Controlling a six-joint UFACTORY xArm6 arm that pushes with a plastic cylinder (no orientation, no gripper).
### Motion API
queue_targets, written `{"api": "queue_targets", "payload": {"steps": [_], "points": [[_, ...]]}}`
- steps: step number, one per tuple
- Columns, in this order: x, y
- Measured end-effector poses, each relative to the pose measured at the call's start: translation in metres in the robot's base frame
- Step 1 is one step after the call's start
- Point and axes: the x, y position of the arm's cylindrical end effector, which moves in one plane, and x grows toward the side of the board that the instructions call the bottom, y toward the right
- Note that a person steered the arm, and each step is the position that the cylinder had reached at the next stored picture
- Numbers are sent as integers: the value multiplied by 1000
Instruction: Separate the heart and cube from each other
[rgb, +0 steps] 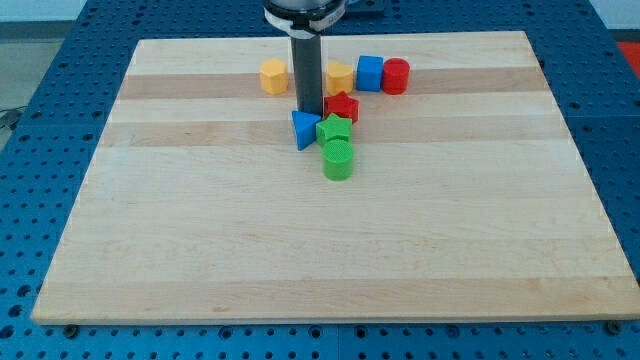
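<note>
The yellow heart (340, 76) lies near the view's top, its left side in view just right of the rod. The blue cube (370, 73) sits right beside it on the view's right, touching or nearly touching. My tip (308, 111) rests on the board below and left of the heart. It is just left of the red star (343, 107) and just above the blue triangular block (303, 130).
A red cylinder (396, 76) stands against the cube's right side. A yellow hexagon (273, 76) lies left of the rod. A green star (334, 130) and a green cylinder (338, 160) sit below the red star. The wooden board (200, 230) lies on a blue perforated table.
</note>
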Motion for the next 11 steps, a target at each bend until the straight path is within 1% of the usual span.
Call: {"api": "queue_targets", "payload": {"steps": [2,3,4,6,7,8,10,11], "points": [[-114,-9],[-127,22],[-127,65],[-127,73],[-100,73],[-86,73],[-75,73],[-60,71]]}}
